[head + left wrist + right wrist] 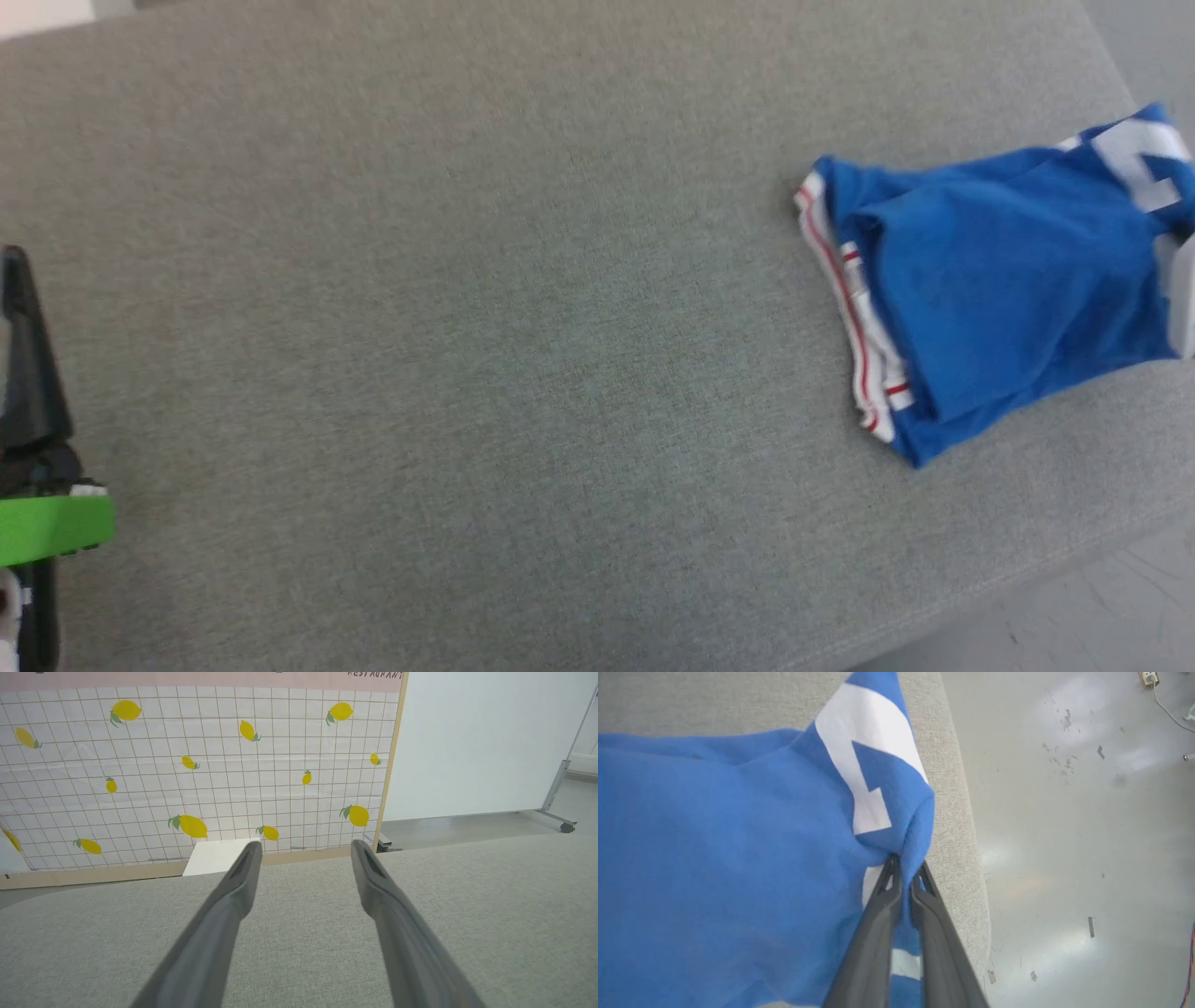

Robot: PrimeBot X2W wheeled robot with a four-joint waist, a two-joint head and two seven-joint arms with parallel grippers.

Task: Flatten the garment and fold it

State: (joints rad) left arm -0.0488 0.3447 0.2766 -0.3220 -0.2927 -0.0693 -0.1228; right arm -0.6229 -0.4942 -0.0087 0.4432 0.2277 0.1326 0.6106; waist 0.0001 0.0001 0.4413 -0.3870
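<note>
The garment [999,280], a royal-blue jersey with white lettering and red-and-white striped trim, lies folded at the right end of the grey padded table [467,327]. In the right wrist view my right gripper [906,863] is shut on a fold of the blue garment [738,835] close to the table's right edge, and the cloth rises toward the pinch. My left gripper [306,851] is open with nothing between its fingers, above bare table at the far left. One dark left finger [23,355] shows at the head view's left edge.
The table's right edge [966,835] lies just beside the held fold, with pale scuffed floor [1087,835] beyond it. Past the table's far side stand a lemon-print grid panel [196,774] and a white wheeled partition [476,742].
</note>
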